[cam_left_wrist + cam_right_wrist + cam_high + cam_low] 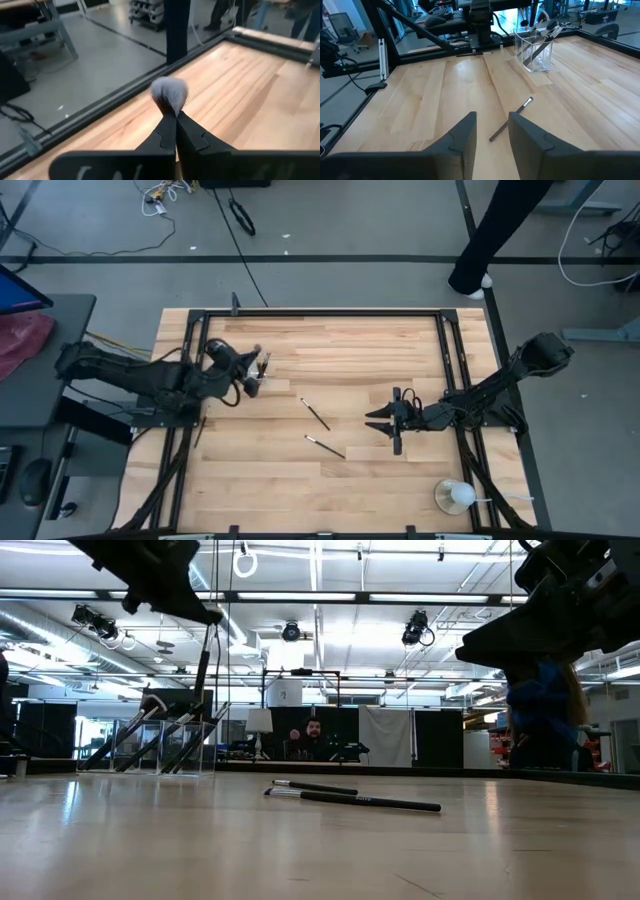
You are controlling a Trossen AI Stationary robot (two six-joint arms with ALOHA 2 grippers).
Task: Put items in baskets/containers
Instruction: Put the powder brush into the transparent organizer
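High view: the left gripper (250,376), clamped on a fluffy-tipped brush (170,95), hangs over the clear holder (534,50) near the table's (330,490) far-left edge. The right gripper (385,427) waits right of centre, fingers apart, empty. Two brushes (316,414) lie mid-table, bare wood all around them.

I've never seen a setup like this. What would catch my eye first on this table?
Probably the left gripper, shut on a fluffy-tipped makeup brush, raised above the clear brush holder at the table's left, which already has several brushes leaning in it. Next, two loose brushes lie near the middle of the wooden table. The right gripper waits open beside them, and a white round object sits at the near right corner.
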